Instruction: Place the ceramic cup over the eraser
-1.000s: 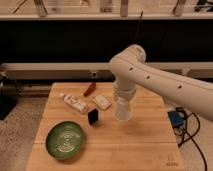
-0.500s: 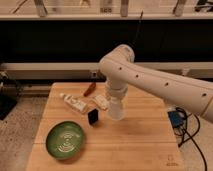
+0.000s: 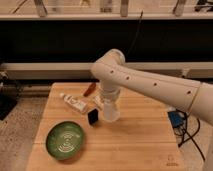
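The white ceramic cup (image 3: 111, 112) hangs upside down, wide end down, from my gripper (image 3: 108, 99) at the end of the white arm. The gripper is shut on the cup's narrow upper end. The cup's rim is above or on the wooden table (image 3: 140, 137); I cannot tell which. The small black eraser (image 3: 93, 117) stands upright on the table right beside the cup, on its left, uncovered.
A green plate (image 3: 65, 141) lies at the table's front left. A white tube-like packet (image 3: 74, 103) lies behind the eraser, a red-handled tool (image 3: 89, 90) further back. A flat white pad (image 3: 97, 102) is partly hidden behind the gripper. Cables and a blue box (image 3: 176, 120) lie right of the table.
The arm has swung left with the cup in the gripper. The cup went from well right of the eraser to right next to it.
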`<state>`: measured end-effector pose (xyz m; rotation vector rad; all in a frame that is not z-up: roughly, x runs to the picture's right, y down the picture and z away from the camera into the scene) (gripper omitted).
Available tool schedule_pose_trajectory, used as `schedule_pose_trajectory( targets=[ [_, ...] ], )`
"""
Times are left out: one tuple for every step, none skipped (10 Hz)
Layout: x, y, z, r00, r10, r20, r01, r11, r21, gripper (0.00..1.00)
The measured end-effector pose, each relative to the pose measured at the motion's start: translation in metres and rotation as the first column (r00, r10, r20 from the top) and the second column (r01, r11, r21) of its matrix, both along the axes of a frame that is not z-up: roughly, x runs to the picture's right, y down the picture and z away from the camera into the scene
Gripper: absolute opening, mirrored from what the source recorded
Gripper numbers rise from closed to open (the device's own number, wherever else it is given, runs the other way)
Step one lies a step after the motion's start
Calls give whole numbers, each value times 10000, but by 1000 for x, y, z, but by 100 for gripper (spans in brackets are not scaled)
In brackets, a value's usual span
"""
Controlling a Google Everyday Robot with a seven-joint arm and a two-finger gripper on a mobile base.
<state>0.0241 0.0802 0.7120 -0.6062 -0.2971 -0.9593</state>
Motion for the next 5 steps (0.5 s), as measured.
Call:
schedule_pose_trajectory(
  targets=[
    [-1,-1,1,10000,1,-41,-1,10000,71,0],
    [3,-6,-2,9999,-6,-162,9,9999,158,0],
    [5,-11,-4,9997,-32,-241,37,9998,212,0],
    [6,-15,-6,9996,-75,-287,82,9997,241,0],
    [8,-18,-6,9994,-78,-333,87,9996,278,0]
  ],
)
